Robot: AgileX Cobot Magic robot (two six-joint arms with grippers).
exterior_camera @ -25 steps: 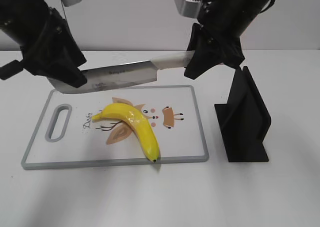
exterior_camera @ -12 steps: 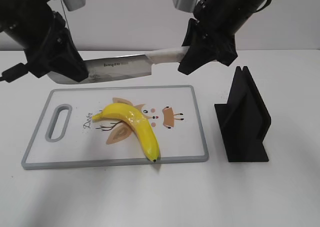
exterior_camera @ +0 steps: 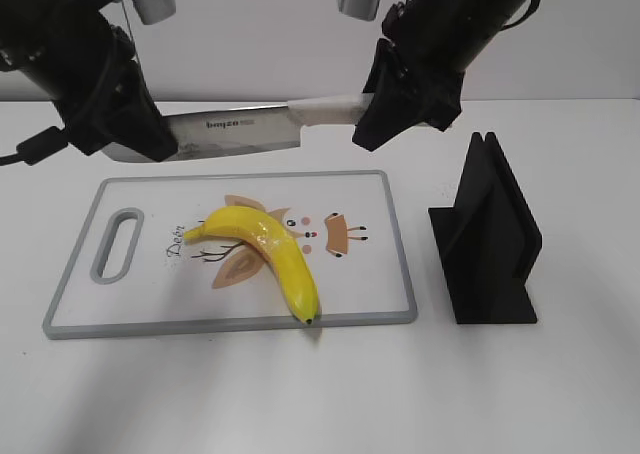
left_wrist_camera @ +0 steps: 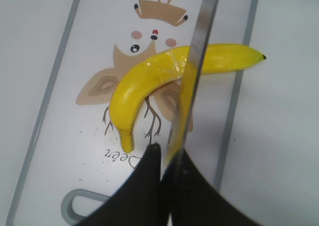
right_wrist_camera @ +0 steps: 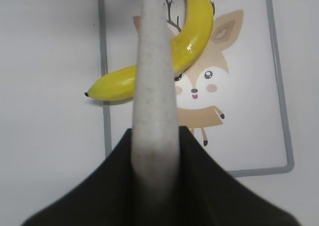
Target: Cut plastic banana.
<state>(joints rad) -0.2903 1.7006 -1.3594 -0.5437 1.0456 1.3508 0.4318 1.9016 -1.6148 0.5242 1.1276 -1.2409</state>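
The banana (exterior_camera: 267, 250) lies whole on the cutting board (exterior_camera: 385, 274). Above it, the left tool (exterior_camera: 150, 144) pinches the knife (exterior_camera: 235, 132) blade; the right tool (exterior_camera: 372, 114) clamps its white handle.

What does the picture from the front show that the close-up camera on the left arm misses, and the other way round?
Only the front view shows the black stand, the knife's white handle held by the right tool, and the board's whole outline. Only the left arm's camera looks straight down the thin edge of the knife blade crossing over the banana. Both show the yellow banana lying uncut on the cutting board with its deer drawing, and the blade pinched in the left tool.
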